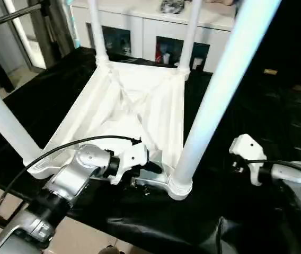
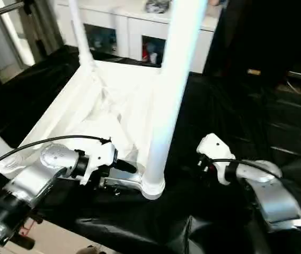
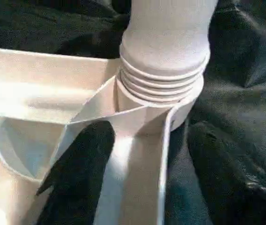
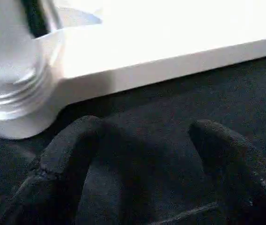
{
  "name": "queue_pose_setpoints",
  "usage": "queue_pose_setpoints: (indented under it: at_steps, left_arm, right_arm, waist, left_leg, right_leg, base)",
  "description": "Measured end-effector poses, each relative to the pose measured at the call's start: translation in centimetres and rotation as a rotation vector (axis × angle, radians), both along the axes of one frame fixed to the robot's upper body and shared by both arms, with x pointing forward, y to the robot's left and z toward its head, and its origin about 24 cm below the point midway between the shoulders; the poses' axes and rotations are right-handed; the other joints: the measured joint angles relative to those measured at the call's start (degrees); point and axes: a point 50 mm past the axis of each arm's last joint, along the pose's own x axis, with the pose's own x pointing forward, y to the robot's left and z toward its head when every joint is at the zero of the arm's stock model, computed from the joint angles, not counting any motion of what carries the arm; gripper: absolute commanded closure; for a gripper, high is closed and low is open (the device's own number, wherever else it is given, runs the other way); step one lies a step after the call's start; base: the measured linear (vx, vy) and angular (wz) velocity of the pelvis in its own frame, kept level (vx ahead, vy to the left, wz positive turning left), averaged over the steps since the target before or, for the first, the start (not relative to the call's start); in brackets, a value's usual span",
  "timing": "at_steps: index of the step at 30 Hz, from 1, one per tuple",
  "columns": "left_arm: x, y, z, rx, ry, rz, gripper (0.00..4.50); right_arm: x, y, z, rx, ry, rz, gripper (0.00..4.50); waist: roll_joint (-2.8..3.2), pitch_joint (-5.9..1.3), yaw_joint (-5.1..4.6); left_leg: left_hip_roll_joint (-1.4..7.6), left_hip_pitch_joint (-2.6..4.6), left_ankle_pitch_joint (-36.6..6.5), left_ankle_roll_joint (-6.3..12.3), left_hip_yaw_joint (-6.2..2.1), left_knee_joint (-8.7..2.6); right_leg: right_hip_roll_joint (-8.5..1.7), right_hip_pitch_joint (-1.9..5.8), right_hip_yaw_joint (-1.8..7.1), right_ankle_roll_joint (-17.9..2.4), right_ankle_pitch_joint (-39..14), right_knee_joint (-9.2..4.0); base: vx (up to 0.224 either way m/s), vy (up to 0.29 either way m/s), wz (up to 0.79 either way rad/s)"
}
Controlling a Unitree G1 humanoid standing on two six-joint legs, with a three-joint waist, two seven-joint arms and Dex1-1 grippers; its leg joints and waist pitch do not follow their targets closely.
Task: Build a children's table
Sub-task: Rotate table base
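The white table (image 1: 140, 106) with ribbed sockets sits on a black cloth (image 1: 235, 106); the cabinet (image 1: 150, 32) looks white.

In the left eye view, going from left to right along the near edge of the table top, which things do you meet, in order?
Near-left leg → left gripper → near-right leg → right gripper, over the black cloth.

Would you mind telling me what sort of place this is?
Probably an indoor room used as a workspace: a white cabinet with glass doors behind, a black cloth over the work surface, pale floor beside it.
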Motion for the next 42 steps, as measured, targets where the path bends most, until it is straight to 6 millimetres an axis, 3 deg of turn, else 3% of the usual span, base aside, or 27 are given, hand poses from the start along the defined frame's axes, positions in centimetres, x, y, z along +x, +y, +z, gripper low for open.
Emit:
queue_pose_setpoints:
  at_steps: [9, 32, 34, 37, 42]
  left_arm:
    - [0.5, 0.5, -0.4, 0.019, 0.041, -0.032, 2.52]
    - [0.1, 1.7, -0.3, 0.048, 0.103, -0.06, 4.46]
    - [0.1, 1.8, -0.3, 0.049, 0.098, -0.057, 4.46]
    - [0.0, 1.8, -0.4, 0.04, 0.098, -0.04, 3.91]
    - [0.0, 1.8, -0.5, 0.037, 0.09, -0.011, 3.53]
  right_arm:
    - [-1.6, 0.2, 0.4, 0.017, 0.067, 0.05, 0.81]
    - [-1.9, 0.3, 0.4, 0.039, 0.103, 0.055, 0.81]
    - [-1.9, 0.4, 0.4, 0.039, 0.103, 0.055, 0.81]
    - [-1.9, 0.4, 0.4, 0.038, 0.104, 0.056, 0.81]
    - [-1.9, 0.4, 0.4, 0.038, 0.103, 0.057, 0.81]
  waist:
    - [0.33, -0.03, -0.12]
    - [0.38, -0.03, -0.88]
    - [0.38, -0.03, -0.85]
    - [0.38, -0.03, -0.79]
    - [0.4, -0.05, -0.5]
  left_leg:
    - [0.01, 0.0, -0.01, 0.01, 0.0, -0.01]
    - [0.02, 0.02, 0.0, 0.01, 0.01, -0.03]
    - [0.02, 0.03, 0.0, 0.01, 0.01, 0.0]
    - [0.01, 0.03, 0.0, 0.01, 0.01, 0.01]
    - [0.02, 0.04, 0.0, 0.01, 0.01, 0.01]
  right_leg:
    - [0.0, 0.0, 0.0, 0.0, 0.0, -0.03]
    - [0.01, 0.0, 0.0, -0.05, 0.01, 0.03]
    - [0.0, 0.01, 0.01, -0.05, 0.01, 0.03]
    - [0.0, 0.01, 0.01, -0.05, 0.01, 0.02]
    - [0.0, 0.01, 0.0, -0.06, 0.02, 0.03]
  base:
    - [0.0, 0.0, 0.0]
    - [0.0, 0.0, 0.0]
    - [0.0, 0.0, 0.0]
    - [0.0, 0.0, 0.0]
    - [0.0, 0.0, 0.0]
